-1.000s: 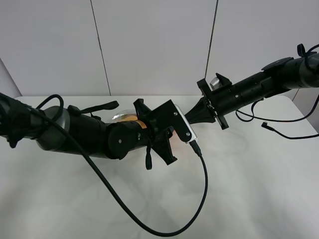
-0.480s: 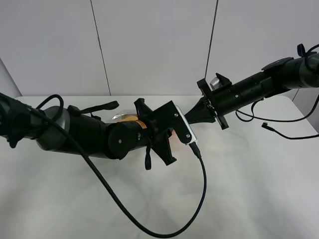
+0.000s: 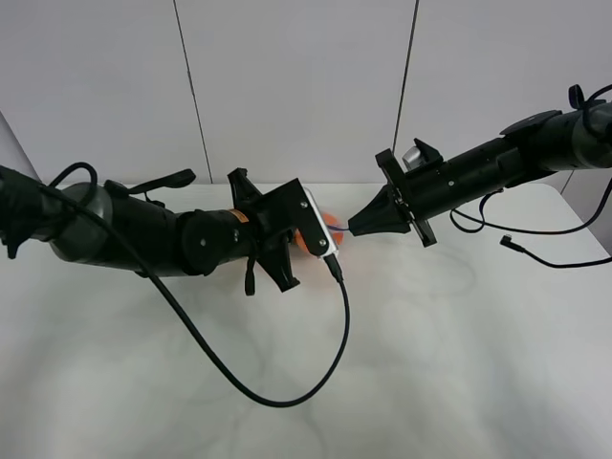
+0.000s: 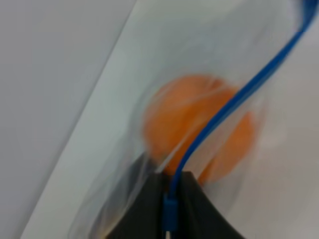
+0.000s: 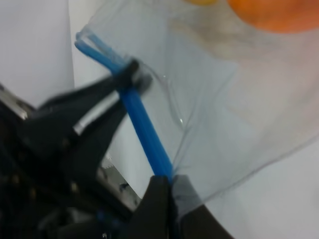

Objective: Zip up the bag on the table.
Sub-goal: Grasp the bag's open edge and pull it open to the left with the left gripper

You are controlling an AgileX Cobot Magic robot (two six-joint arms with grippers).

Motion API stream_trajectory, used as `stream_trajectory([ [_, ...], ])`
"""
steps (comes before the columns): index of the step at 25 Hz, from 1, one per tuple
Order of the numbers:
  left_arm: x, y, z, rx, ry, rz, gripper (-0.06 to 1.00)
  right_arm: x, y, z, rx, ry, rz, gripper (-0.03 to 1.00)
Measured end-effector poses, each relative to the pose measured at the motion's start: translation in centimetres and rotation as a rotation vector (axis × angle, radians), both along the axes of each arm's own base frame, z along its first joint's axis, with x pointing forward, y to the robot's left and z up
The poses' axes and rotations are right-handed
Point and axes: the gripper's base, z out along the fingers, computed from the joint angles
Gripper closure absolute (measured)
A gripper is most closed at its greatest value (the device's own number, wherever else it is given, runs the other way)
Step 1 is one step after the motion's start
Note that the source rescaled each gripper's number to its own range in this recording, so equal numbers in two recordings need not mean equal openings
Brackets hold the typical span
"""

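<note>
The left gripper (image 4: 171, 189) pinches shut on the blue zip strip (image 4: 219, 114) partway along the bag (image 5: 224, 89), stretched over the table (image 3: 459, 382); the right gripper (image 5: 168, 181) clamps the strip's end. A good seal likely needs taut, steady sliding.

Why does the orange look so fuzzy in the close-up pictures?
Left wrist view: the camera is probably moving, so the orange and the blue zip strip look soft. Right wrist view: the strip and the clear bag are a bit blurred too. Exterior high view: sharp, evenly lit.
</note>
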Motion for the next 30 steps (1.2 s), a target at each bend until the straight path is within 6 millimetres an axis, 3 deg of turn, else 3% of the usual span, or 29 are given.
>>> stream_trajectory([
  [17, 4.4, 9.8, -0.3, 0.054, 0.019, 0.238, 0.94, 0.1, 0.2, 0.2, 0.026, -0.001, -0.016, 0.97],
  [26, 5.3, 13.8, -0.5, 0.054, 0.044, 0.338, 0.94, 0.1, 0.2, 0.2, 0.02, 0.001, -0.007, 0.97],
  [30, 5.4, 14.3, -0.5, 0.054, 0.052, 0.347, 0.94, 0.1, 0.2, 0.3, 0.025, 0.0, -0.011, 0.97],
])
